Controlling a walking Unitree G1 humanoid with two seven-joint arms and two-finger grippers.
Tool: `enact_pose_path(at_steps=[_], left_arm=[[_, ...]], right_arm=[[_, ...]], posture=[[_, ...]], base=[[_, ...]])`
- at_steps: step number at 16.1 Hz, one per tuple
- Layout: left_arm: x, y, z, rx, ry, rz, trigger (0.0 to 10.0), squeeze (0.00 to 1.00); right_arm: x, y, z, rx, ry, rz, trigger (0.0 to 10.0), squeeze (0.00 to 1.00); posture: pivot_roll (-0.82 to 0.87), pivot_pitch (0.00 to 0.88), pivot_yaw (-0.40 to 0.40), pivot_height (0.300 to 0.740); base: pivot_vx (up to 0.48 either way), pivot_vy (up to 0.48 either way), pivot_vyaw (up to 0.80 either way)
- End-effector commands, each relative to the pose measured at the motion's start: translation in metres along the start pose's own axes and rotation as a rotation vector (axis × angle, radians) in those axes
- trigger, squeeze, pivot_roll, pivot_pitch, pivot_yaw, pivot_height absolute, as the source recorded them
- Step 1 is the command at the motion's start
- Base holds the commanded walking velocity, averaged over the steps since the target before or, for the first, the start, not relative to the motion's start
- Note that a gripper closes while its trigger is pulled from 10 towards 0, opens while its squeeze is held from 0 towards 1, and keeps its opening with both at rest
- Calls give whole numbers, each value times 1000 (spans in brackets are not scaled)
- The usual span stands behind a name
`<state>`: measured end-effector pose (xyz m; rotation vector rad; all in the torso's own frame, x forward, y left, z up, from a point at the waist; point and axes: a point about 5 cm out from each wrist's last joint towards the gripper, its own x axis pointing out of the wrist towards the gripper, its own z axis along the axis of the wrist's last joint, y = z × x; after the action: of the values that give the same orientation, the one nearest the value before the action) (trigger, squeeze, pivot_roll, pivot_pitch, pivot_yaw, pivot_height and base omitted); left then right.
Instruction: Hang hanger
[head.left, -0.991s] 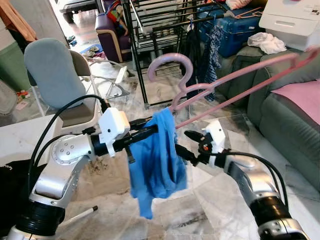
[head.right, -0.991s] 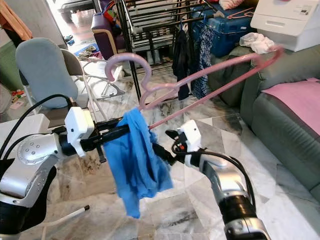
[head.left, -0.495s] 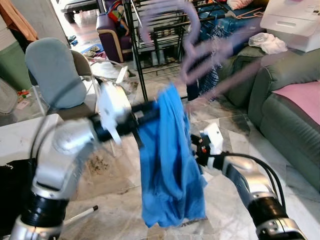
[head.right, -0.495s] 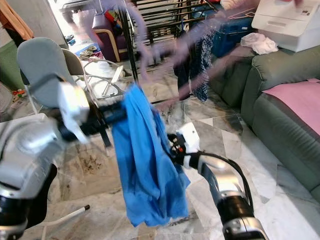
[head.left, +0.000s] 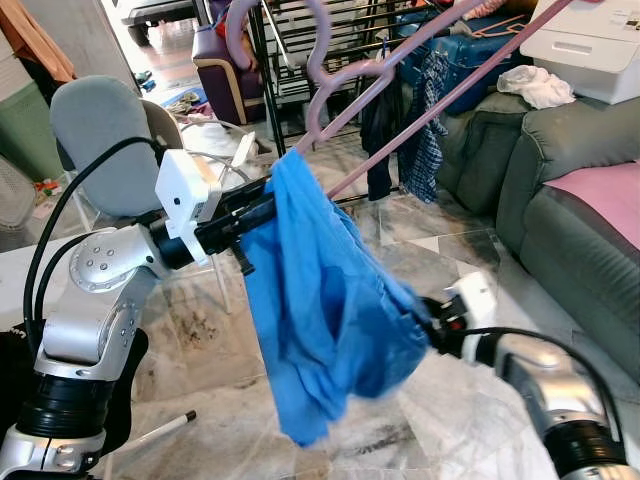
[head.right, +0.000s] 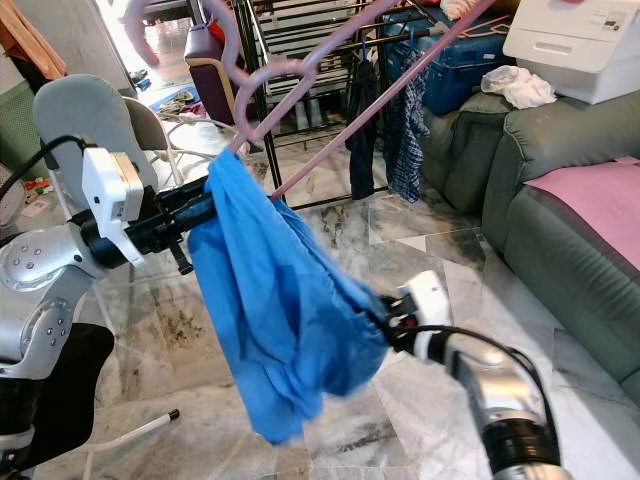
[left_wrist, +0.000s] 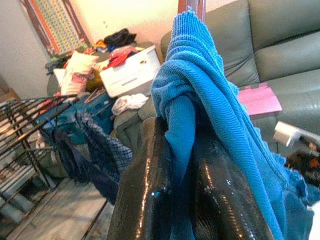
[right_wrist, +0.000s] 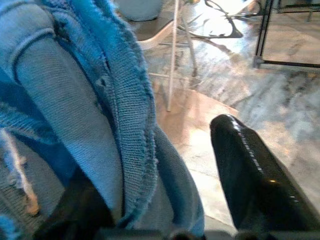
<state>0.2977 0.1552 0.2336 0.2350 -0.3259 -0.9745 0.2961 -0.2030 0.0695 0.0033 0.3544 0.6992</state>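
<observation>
A pink hanger (head.left: 316, 95) is held high, its hook pointing up toward the black drying rack (head.left: 285, 110). A blue garment (head.left: 320, 300) hangs from its lower end. My left gripper (head.left: 262, 207) is at the garment's top and shut on the bunched blue cloth; the left wrist view shows the cloth pinched between both black fingers (left_wrist: 145, 200). My right gripper (head.left: 425, 325) is lower, at the garment's hem. In the right wrist view its fingers stand apart: one finger (right_wrist: 255, 170) is bare, and the other is covered by the blue cloth (right_wrist: 75, 100).
The drying rack holds dark and checked clothes (head.left: 425, 120). A grey chair (head.left: 100, 140) stands on the left. A green sofa (head.left: 560, 200) with a pink sheet and a white box (head.left: 590, 50) are on the right. Marble floor lies below.
My left arm has lifted the hanger and garment up toward the rack. The right gripper has dropped lower and to the right, now at the garment's hem, which is pulled out sideways.
</observation>
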Motion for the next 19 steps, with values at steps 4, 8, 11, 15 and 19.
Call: enact_pose_path(at_steps=[4, 8, 11, 15, 19], left_arm=[[-26, 10, -21, 4, 76, 98, 0, 0], [-39, 7, -35, -54, 109, 117, 0, 0], [-47, -6, -45, -138, 124, 74, 0, 0], [-51, -37, -64, -304, 159, -37, 0, 0], [-62, -49, -78, -377, 213, -74, 0, 0]], right_arm=[[-9, -22, 23, -32, -49, -102, 0, 0], [-6, -38, 53, -14, -139, -236, 0, 0], [-1, -48, 91, -20, -236, -352, 0, 0], [4, -59, 132, -35, -314, -492, 0, 0], [6, -61, 138, -41, -317, -514, 0, 0]], posture=[[-95, 0, 87, 740], [-93, 0, 82, 740], [-97, 0, 79, 740], [-101, 0, 72, 740], [-105, 0, 68, 740]], base=[[0, 0, 0], [0, 0, 0], [0, 0, 0], [0, 0, 0], [0, 0, 0]])
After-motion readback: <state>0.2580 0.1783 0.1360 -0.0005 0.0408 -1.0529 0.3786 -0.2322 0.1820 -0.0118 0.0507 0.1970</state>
